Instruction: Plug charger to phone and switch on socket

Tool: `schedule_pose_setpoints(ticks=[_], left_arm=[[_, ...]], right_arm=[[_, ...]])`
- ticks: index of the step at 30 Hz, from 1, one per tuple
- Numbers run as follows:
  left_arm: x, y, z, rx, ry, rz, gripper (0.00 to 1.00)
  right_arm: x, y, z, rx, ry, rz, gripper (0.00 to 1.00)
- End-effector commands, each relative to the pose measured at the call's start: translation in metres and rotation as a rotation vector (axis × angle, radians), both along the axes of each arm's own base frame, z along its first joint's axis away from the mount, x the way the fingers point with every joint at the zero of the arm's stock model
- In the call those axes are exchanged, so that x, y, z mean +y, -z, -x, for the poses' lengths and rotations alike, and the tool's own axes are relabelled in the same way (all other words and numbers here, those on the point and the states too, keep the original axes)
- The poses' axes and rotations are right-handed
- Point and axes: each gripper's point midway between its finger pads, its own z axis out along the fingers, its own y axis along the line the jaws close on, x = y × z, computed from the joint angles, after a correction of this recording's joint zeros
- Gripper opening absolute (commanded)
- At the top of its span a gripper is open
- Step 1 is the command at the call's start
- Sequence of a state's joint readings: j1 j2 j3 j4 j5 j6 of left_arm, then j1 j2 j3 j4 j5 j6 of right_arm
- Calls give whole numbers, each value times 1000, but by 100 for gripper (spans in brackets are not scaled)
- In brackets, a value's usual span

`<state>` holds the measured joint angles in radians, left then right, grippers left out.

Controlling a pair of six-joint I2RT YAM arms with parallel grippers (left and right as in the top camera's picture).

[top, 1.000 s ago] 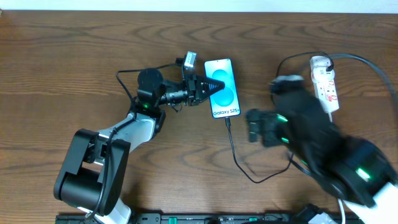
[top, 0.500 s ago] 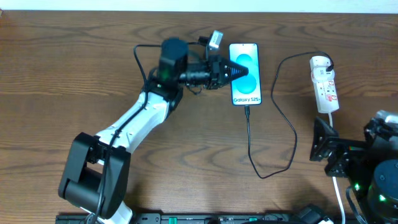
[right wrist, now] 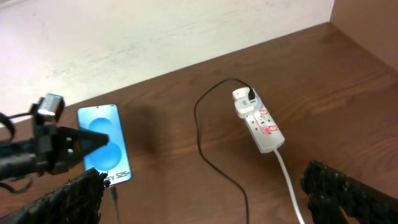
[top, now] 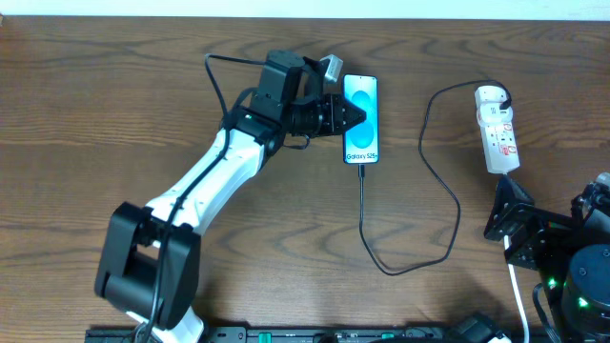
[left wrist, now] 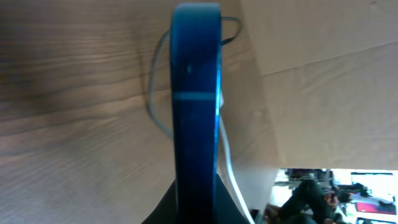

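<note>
Two arms share a broad brown wooden tabletop [top: 86,105], and the way they divide the work explains where everything lies. The left arm [top: 219,167] stretches far out so that the left hand [top: 353,116] can close on the phone [top: 362,143] from its long side. Its wrist camera sees the phone edge-on, rising straight up between the fingers, so the grip sits centred. I judge it is moving the phone, to set it down and let go. The right hand [right wrist: 202,186] hangs high at the right, fingers spread wide and holding nothing. It faces the white power strip [top: 498,129], which lies at the far right, well apart from the phone. That leaves a free hand for the switch, the step not yet done. The charger cable [top: 448,205] leaves the far end of the strip, drops in a slack loop between the two and climbs to the phone's near end. The slack keeps it from tugging. There the plug tip [top: 361,169] looks seated in the port, though it is too small to be sure it is fully home.
</note>
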<state>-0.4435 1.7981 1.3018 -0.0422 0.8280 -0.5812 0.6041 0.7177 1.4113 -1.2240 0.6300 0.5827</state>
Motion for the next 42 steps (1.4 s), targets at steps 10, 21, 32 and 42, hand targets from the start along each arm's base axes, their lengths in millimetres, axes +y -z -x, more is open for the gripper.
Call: schedule_pose_setpoints(ticks=[10,21,32,42], left_arm=[[-18,60,-31,148,168,20,7],[-7,106,-34,275,122,-12,7],[-2,146,-19,407,8,-190,7],[8,175,-15,415,-65,-341,8]], right_arm=[[0,26,-5,53,54,-23,99],[14,46,-26,45,61,-42,99],[25,50,-42,58,61,-32,99],[36,61,-61,99,72,3,99]])
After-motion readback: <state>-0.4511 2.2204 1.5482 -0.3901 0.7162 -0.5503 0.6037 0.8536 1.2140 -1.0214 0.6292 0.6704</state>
